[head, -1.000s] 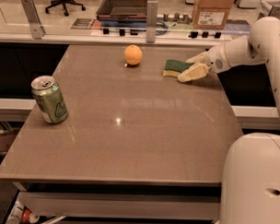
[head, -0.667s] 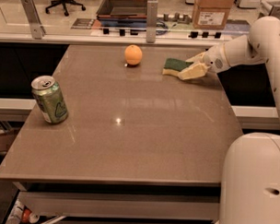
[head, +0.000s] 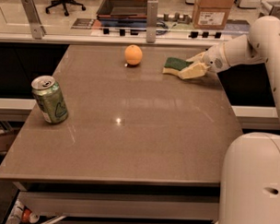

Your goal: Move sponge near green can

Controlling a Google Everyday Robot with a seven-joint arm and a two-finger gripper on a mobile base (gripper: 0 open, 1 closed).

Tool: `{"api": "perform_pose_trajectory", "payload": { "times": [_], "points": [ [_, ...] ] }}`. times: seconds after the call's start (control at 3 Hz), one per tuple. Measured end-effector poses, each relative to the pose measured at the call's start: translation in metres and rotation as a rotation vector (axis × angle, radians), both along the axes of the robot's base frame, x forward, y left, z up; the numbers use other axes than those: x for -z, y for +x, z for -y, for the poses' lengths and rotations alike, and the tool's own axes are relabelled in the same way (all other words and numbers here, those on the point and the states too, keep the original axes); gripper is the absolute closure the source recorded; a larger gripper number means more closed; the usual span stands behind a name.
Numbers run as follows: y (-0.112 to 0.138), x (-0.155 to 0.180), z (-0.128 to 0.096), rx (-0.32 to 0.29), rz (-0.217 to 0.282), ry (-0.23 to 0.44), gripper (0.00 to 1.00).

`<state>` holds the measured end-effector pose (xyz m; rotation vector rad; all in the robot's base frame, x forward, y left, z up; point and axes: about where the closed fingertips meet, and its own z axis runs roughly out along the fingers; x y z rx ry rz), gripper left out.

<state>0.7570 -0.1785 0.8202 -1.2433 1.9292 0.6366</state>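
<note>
The sponge (head: 176,64), dark green on top with pale yellow foam below, lies at the far right of the table, right of an orange fruit. My gripper (head: 193,66) reaches in from the right. Its pale fingers (head: 192,72) are closed on the sponge's right end, and the sponge sits low at the table surface. The green can (head: 50,100), light green with a silver top, stands upright near the left edge of the table, far from the sponge.
An orange fruit (head: 133,54) sits at the far middle of the brown table (head: 139,146). A rail with posts (head: 152,15) runs behind the far edge. The robot's white body (head: 252,182) fills the near right corner.
The gripper and the sponge have shifted only slightly at the far right. The can and the orange have not moved.
</note>
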Motion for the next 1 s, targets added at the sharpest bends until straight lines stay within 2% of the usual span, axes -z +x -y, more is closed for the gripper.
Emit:
{"api": "perform_pose_trajectory", "payload": {
  "times": [0.33,1.0],
  "points": [
    [0.000,0.000,0.000,0.000,0.000,0.000,1.00],
    [-0.041,-0.042,-0.020,-0.098,-0.017,-0.051,1.00]
  ]
}}
